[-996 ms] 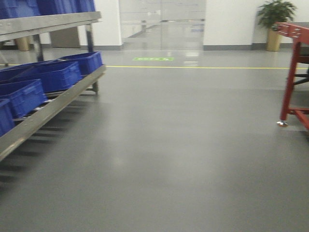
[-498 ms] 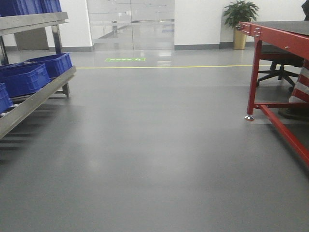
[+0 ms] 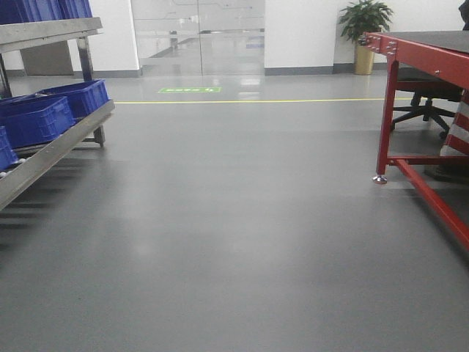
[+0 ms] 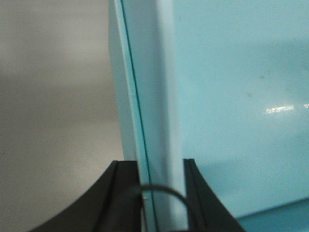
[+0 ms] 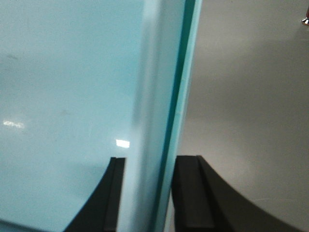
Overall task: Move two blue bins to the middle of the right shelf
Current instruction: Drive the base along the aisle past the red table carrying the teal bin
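Left end effector (image 4: 158,164): two black fingers (image 4: 120,193) straddle one upright wall of a light-blue bin (image 4: 231,96), one finger on the outer face and one on the inner face, both pressed against it. The jaws stand apart only by the thickness of that wall, so the grasp is firm. The bin interior lies to the right of this wall in the left wrist view, and bare grey floor (image 4: 48,96) to the left. Right end effector (image 5: 152,162): same arrangement, mirrored, with black fingers (image 5: 190,193) clamped on either face of a bin wall, the bin (image 5: 63,72) interior to the left and grey floor (image 5: 251,96) to the right. The bin thus sits between the two end effectors, gripped at its side walls and clear of the floor seen beyond its rim. Whether one bin or a nested pair is held cannot be told from these close views. Front view, outward: an open stretch of grey floor (image 3: 234,242). At left, a metal rack (image 3: 51,150) with dark-blue bins (image 3: 44,117) on its sloping lower level and more on the level above. At right, a red-framed counter (image 3: 418,51) with an office chair (image 3: 425,103) behind it. Far side: yellow line (image 3: 256,101) across the floor, glass doors (image 3: 198,37), potted plant (image 3: 364,22) by the wall.
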You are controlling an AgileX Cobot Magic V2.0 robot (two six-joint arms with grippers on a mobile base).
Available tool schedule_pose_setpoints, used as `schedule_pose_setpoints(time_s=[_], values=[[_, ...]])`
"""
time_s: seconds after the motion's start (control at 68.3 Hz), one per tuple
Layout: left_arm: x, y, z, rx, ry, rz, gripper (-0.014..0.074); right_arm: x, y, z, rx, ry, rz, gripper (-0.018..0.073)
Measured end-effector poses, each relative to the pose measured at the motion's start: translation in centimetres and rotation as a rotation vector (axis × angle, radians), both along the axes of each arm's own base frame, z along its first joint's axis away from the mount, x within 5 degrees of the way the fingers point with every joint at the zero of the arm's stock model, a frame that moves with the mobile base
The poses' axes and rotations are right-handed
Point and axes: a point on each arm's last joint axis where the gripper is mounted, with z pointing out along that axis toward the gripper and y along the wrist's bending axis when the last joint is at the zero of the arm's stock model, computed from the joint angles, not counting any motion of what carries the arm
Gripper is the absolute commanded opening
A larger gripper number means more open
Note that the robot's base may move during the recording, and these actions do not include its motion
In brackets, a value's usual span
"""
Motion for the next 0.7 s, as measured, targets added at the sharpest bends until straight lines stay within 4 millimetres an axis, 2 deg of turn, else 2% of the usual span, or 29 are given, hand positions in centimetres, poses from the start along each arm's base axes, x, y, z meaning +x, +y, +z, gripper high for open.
schedule_pose_setpoints(time_s=[0.703], values=[[0.0, 0.0, 0.0, 0.0, 0.0, 0.0, -0.0111, 0.0, 0.0, 0.0, 0.0, 0.0, 0.0, -0.0154]])
